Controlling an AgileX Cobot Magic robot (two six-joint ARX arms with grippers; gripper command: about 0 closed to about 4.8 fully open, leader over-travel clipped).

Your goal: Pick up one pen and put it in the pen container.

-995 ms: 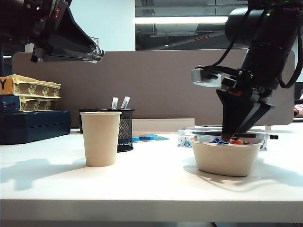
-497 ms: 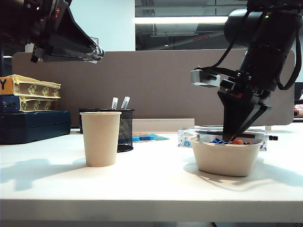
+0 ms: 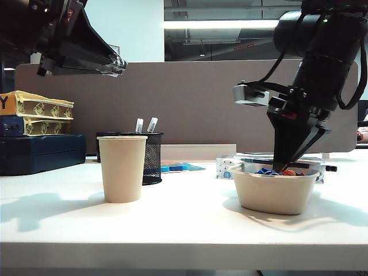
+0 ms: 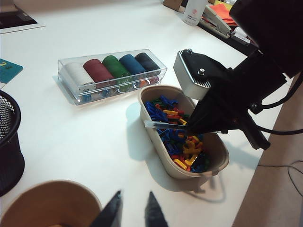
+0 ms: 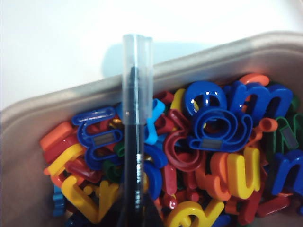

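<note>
As the right pincer [image 3: 286,167] narrows from spread to pinching the pen [image 5: 135,118] across the bowl [image 3: 276,195], centre-right, grasp looks secured. Left pincer [image 4: 131,215], nearly closed, empty, hovers upper left; pen container [image 3: 150,158] waits centre-left.

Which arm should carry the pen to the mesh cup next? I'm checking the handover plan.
The right. The right gripper is down in the beige bowl, its jaws closed around the pen. The left gripper hovers high and holds nothing, though it is nearer the pen container.
</note>
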